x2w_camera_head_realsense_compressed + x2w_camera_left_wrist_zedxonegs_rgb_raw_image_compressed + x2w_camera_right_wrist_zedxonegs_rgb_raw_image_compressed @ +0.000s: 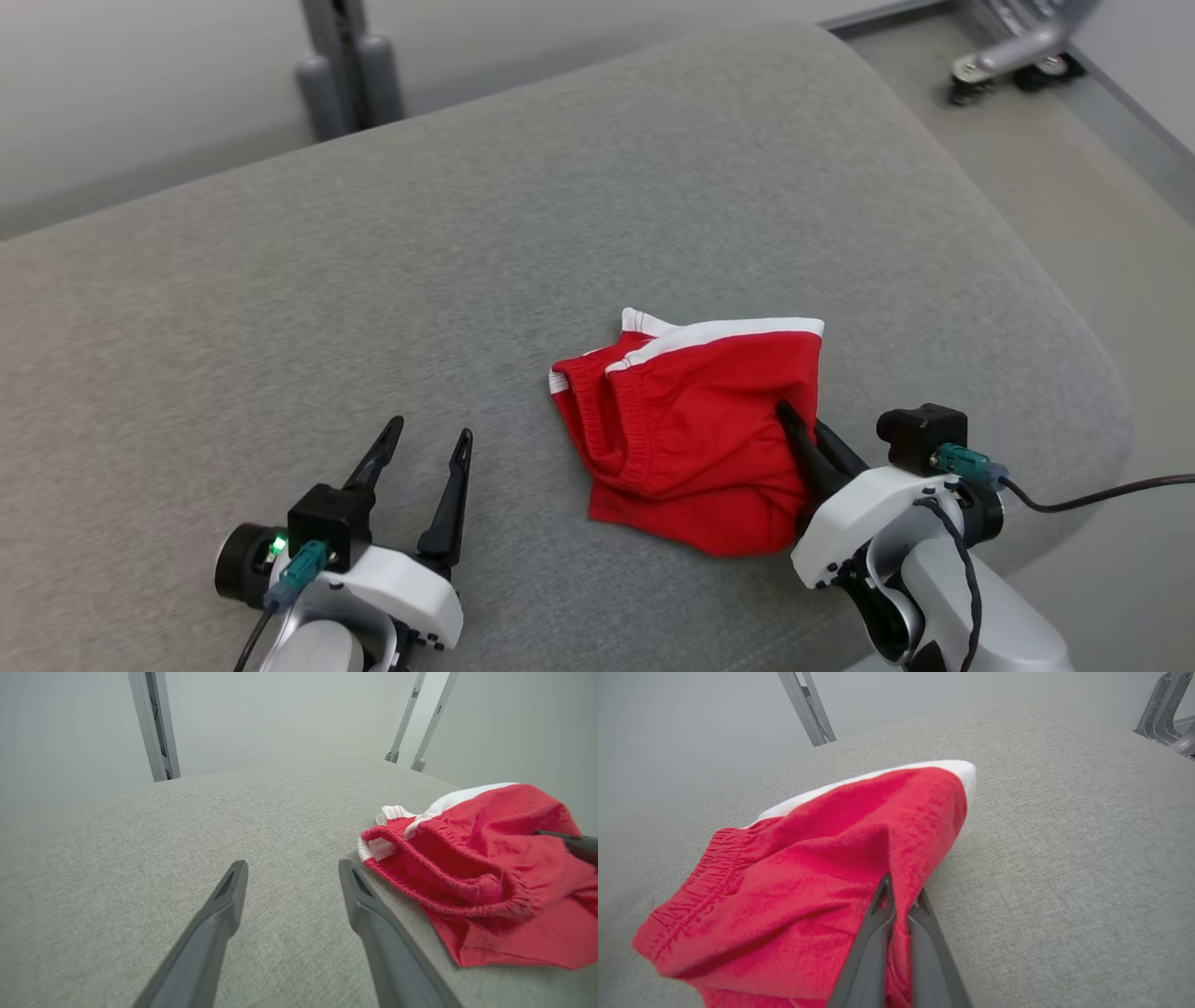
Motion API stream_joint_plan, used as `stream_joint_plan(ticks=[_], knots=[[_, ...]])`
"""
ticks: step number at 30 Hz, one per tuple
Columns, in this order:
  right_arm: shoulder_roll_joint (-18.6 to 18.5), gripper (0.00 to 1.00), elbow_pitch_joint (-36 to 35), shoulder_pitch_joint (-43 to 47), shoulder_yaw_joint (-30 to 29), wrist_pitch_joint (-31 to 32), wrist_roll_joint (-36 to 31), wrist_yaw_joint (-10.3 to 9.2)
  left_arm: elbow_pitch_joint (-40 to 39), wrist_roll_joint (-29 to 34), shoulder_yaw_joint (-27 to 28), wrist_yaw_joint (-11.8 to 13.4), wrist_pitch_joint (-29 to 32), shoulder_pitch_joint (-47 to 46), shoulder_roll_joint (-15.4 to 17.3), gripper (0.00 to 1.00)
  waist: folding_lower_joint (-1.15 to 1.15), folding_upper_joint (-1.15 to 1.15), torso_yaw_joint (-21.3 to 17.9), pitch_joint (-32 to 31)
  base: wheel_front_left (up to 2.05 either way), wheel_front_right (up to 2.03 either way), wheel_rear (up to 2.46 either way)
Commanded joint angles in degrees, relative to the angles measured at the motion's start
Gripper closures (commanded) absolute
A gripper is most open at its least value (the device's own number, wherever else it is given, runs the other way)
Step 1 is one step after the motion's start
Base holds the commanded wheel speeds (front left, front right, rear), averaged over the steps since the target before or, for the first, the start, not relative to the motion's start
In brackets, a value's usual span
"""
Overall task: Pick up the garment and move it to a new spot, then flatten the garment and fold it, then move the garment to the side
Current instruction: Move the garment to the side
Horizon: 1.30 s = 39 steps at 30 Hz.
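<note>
Quick update from the remote seat: I reckon I'm near the end of the job, the move-to-the-side part. The red shorts sit in a loosely folded bundle on the big grey cushion, over towards its right side and fairly near the front edge, waistband bunched up on the left and the white trim along the far edge. They're already folded.

The right hand is pinched shut on a fold of cloth at the right edge of the shorts. In the right wrist view the two fingers are nearly together with red fabric squeezed between them, and the cloth rises in a little ridge up to the tips. Most of the shorts are lying on the cushion though, so I'd call it gripped but not lifted.

The left hand is spread wide with nothing in it, low over bare cushion just to the left of the shorts and not touching them.

Next move as I see it: shift the folded shorts to the side with the right hand, then let go. It's a thin pinch near an edge, so I'd go slow and watch for slipping, and get the left hand out of the way first
</note>
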Motion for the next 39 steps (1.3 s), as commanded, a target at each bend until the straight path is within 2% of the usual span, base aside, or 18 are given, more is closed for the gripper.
stream_joint_plan(ticks=[1, 6, 11, 18, 24, 25, 26, 27, 32, 35, 39], knots=[[-0.15, 1.0, 0.15, -0.93, 0.11, 0.0, -1.11, -0.01, 0.22, 0.57, 0.2, -0.18, -0.26, -1.22, 0.39, 0.0, 0.0, 0.0, -2.23, 2.25, 0.0, 0.0, 0.0], [-0.95, 1.0, 1.95, -4.03, -1.83, 0.0, -3.68, -0.02, 0.38, 1.99, 0.23, -0.86, -0.27, -2.52, 0.57, 0.0, 0.0, 0.0, -0.35, 4.49, 0.0, 0.0, 0.0], [-3.67, 1.0, 6.05, -10.16, -6.39, -0.01, -6.91, -0.02, -0.01, 3.68, 0.19, -1.53, -0.26, -3.96, 1.18, 0.0, 0.0, 0.0, 4.5, 7.99, 0.0, 0.0, 0.0], [-12.68, 1.0, 14.76, -20.08, -16.59, 0.0, -14.22, -0.02, 0.46, 5.09, 0.59, -1.96, -0.12, -6.34, 2.62, 0.0, 0.0, 0.0, 12.94, 12.52, 0.0, 0.0, 0.0], [-18.92, 1.0, 18.78, -22.82, -28.24, 0.0, -19.79, -0.02, -0.4, 5.39, 1.52, -1.72, -0.06, -7.04, 3.3, 0.0, 0.0, 0.0, 17.52, 14.02, 0.0, 0.0, 0.0], [-20.04, 0.87, 18.91, -23.0, -30.21, 0.0, -20.94, -0.02, -0.43, 5.43, 1.5, -1.77, -0.05, -6.98, 3.25, 0.0, 0.0, 0.0, 17.9, 14.15, 0.0, 0.0, 0.0], [-20.84, 0.67, 18.96, -23.07, -32.27, -0.01, -22.26, -0.02, -0.44, 5.43, 1.52, -1.8, 0.0, -6.88, 3.16, 0.0, 0.0, 0.0, 18.16, 14.23, 0.0, 0.0, 0.0], [-21.53, 0.0, 18.89, -23.17, -34.62, -0.01, -23.54, -0.03, -0.44, 5.43, 1.58, -1.82, 0.01, -6.74, 3.14, 0.0, 0.0, 0.0, 18.32, 14.3, 0.0, 0.0, 0.0], [-22.12, 0.0, 15.68, -21.57, -45.48, -0.01, -31.57, -0.02, 0.15, 5.08, 1.91, -1.65, 0.06, -5.74, 2.67, 0.0, 0.0, 0.0, 18.47, 13.32, 0.0, 0.0, 0.0], [-19.4, 0.0, 11.61, -20.58, -50.42, 0.0, -36.02, -0.02, 0.01, 4.75, 2.11, -1.45, 0.04, -5.43, 2.06, 0.0, 0.0, 0.0, 18.13, 11.95, 0.0, 0.0, 0.0], [-14.61, 0.0, 4.63, -18.88, -51.45, 0.0, -37.9, -0.03, -0.45, 4.16, 2.96, -0.85, -0.14, -4.94, 1.54, 0.0, 0.0, 0.0, 17.76, 9.44, 0.0, 0.0, 0.0]])
